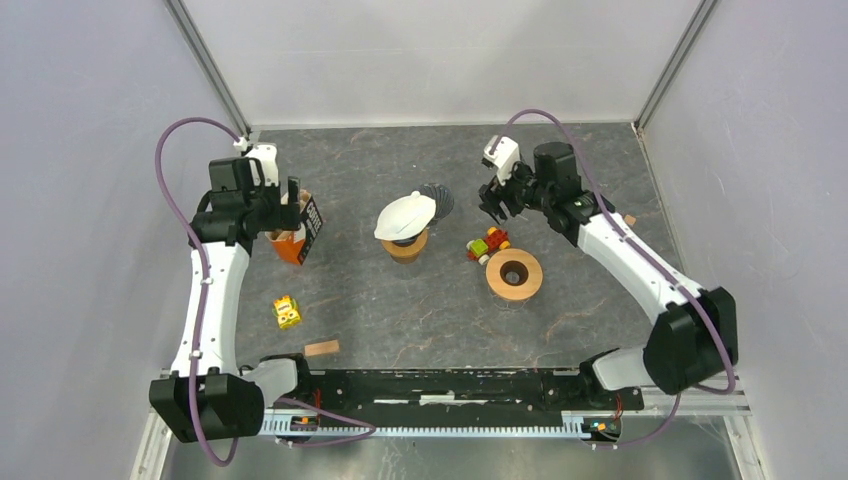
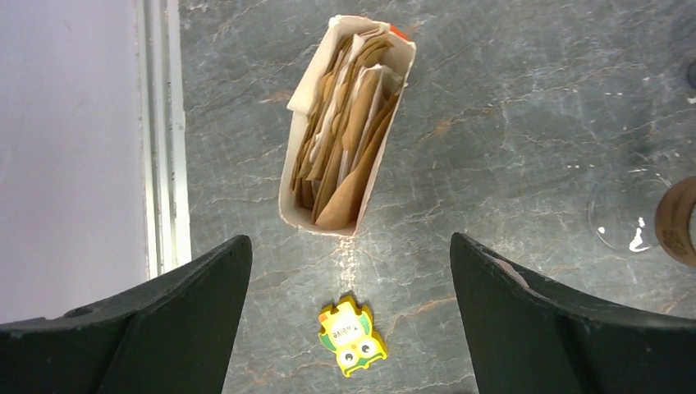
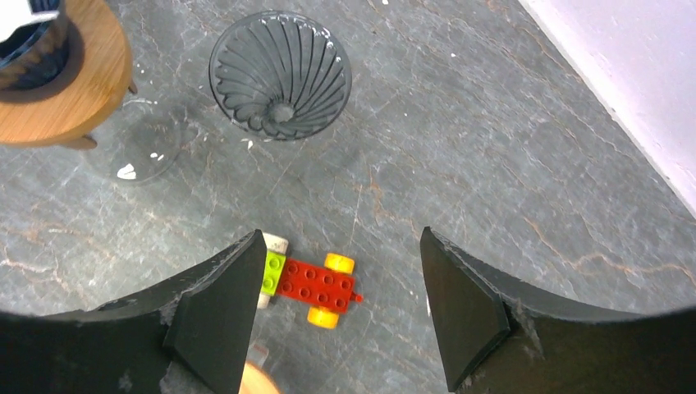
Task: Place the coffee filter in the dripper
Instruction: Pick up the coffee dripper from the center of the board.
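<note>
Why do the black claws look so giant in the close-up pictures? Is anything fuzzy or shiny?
Left wrist view: the left claw sits right by the lens, so it looks huge; the filter box is sharp. Right wrist view: the right claw looms the same way, and white glints shine on the clear glass. Top view: soft, even light, faint shadows, nothing fuzzy.

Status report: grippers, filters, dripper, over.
Left gripper open, empty, filter box just ahead. Right gripper open, empty, near toy car; dripper ahead. Owl toy near box, not blocking.
</note>
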